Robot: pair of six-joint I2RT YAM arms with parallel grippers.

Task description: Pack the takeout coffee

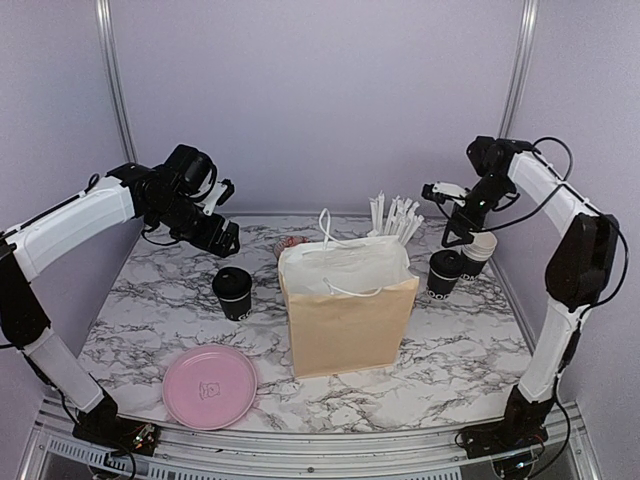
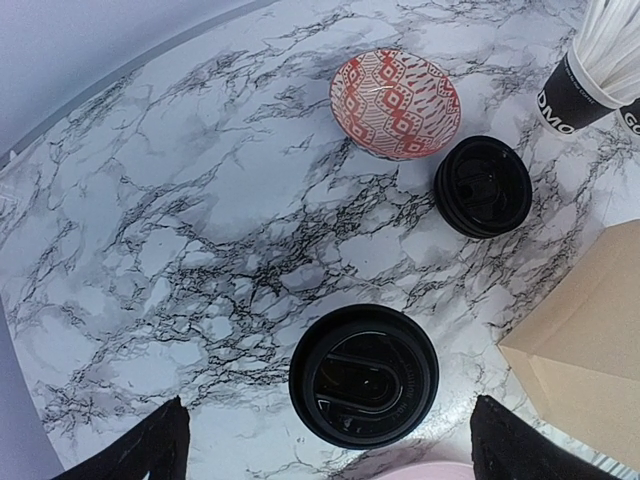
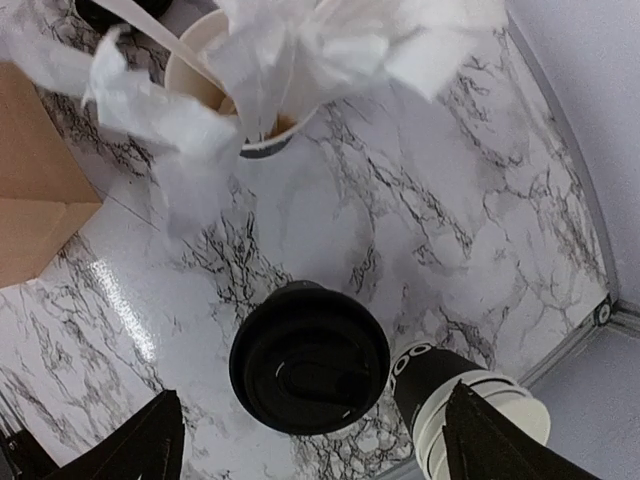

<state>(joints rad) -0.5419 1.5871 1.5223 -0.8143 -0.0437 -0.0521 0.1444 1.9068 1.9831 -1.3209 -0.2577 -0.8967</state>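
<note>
Packing appears barely begun. One small black paper cup with a round black plastic lid (image 1: 233, 293) stands on the marble worktop (image 1: 150, 300), left of the open brown paper bag (image 1: 347, 320). A second lidded black cup (image 1: 444, 272) stands right of the bag, just beside a stack of lidless cups (image 1: 478, 250). No cup shows inside the bag, though its depth is hidden. The left claw (image 2: 328, 425) hovers above the first cup, spread wide and holding nothing. The right claw (image 3: 310, 440) hangs over the second cup, likewise wide apart and empty. Both cups are yet to be gripped and lowered into the bag.
</note>
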